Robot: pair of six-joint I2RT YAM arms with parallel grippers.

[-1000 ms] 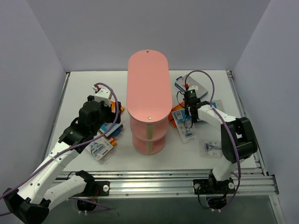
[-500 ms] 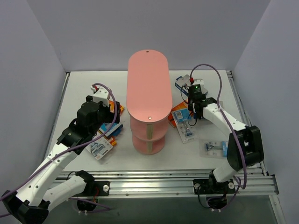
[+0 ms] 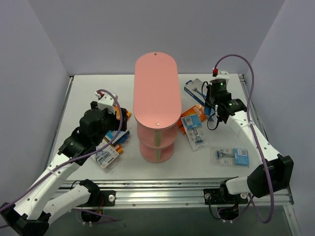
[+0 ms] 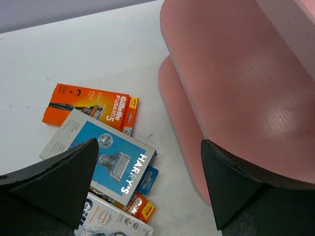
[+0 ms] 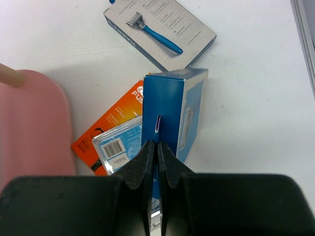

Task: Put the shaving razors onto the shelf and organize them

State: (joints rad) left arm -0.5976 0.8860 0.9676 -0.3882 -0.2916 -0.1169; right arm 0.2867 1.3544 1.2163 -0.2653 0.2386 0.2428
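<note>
RAZORS ON THE MOVE: The right gripper point(image 5: 157, 147), jaws pinching the hang tab of a blue razor pack point(image 5: 170, 103), holds it on edge above the worktop's far right side. This grip probably suits sliding it onto the pink shelf point(image 3: 155, 88) at mid-worktop, whose top tier shows no pack. The left gripper point(image 4: 147, 147), jaws spread wide and empty, hovers over a Harry's box point(image 4: 103, 157) and an orange Gillette pack point(image 4: 91, 105) toward the left edge, waiting idle.
</note>
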